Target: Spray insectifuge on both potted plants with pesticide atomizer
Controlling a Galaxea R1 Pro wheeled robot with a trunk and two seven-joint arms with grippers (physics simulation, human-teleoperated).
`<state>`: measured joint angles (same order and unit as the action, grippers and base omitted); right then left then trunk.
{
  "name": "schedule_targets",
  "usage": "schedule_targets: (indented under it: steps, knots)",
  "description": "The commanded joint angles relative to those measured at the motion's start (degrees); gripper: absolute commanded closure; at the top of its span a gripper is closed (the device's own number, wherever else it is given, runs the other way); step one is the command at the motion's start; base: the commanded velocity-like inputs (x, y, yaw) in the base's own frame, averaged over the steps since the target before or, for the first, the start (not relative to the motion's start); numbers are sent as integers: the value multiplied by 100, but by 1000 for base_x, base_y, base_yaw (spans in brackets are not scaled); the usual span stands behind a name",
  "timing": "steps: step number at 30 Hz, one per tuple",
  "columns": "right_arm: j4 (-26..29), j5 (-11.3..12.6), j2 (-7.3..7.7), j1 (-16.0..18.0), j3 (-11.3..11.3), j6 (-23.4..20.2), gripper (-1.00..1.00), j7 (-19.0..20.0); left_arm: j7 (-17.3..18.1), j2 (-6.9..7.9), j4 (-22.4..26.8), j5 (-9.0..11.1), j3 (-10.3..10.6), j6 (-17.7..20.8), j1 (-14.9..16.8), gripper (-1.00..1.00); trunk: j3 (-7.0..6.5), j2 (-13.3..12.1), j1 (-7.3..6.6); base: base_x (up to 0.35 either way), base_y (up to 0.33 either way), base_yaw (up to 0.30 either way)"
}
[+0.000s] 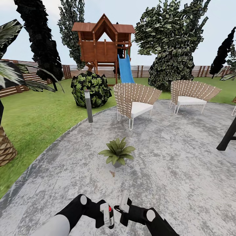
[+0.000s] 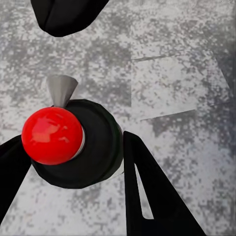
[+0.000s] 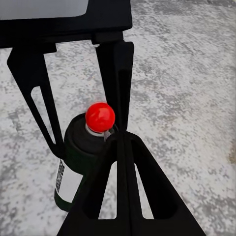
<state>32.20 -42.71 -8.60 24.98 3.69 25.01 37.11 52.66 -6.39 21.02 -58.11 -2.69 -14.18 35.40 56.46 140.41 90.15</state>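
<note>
The pesticide atomizer [image 1: 111,211], a dark bottle with a black cap and a red knob, is held low in front of me by my left gripper [image 1: 107,215], which is shut on it. The left wrist view shows the knob and grey nozzle of the atomizer [image 2: 73,142] between two black fingers [image 2: 147,187]. My right gripper [image 1: 122,206] is shut, and its joined tips [image 3: 120,140] sit right beside the atomizer's [image 3: 81,147] red knob. One potted plant [image 1: 117,152] stands on the grey patio [image 1: 183,170] ahead, about an arm's length beyond the grippers.
Two woven chairs [image 1: 134,101] [image 1: 191,95] stand at the patio's far side. A grey bollard lamp [image 1: 88,106] and a round bush [image 1: 91,89] mark the lawn edge. A palm trunk [image 1: 5,147] is at left and a black leg [image 1: 227,137] at right. A wooden playhouse with a blue slide [image 1: 125,68] stands by the fence.
</note>
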Motion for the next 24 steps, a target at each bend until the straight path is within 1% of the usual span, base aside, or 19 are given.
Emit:
schedule_targets:
  steps: [1, 4, 9, 19, 21, 22, 24]
  knots:
    - [5, -53, -1, 1, -8, 31, 100, -2, 16, -7, 7, -42, -30, -24, 2, 100, 6, 2, -1, 0, 0, 0]
    - [5, -53, -1, 0, -8, 33, 100, -2, 16, -8, 7, -36, -30, -45, 5, 100, 6, 2, -1, 0, 0, 0]
    - [5, -53, -1, -1, -8, 31, 100, -2, 16, 6, -14, -34, -58, -230, 7, 100, 6, 2, -1, 0, 0, 0]
    - [5, -53, -1, -1, -8, 33, 100, -2, 16, 10, -50, -32, -73, -280, 10, 100, 6, 2, -1, 0, 0, 0]
    - [5, -53, -1, -1, -8, 32, 100, -2, 18, 8, -53, 24, -73, -286, 7, 100, 6, 2, -1, 0, 0, 0]
    - [5, -53, -1, -2, -8, 32, 100, -2, 21, 7, -55, 103, -67, -296, 6, 100, 6, 2, -1, 0, 0, 0]
    - [5, -53, -1, -2, -8, 32, 100, -2, 24, 8, -60, 194, -60, -314, 3, 100, 6, 2, -1, 0, 0, 0]
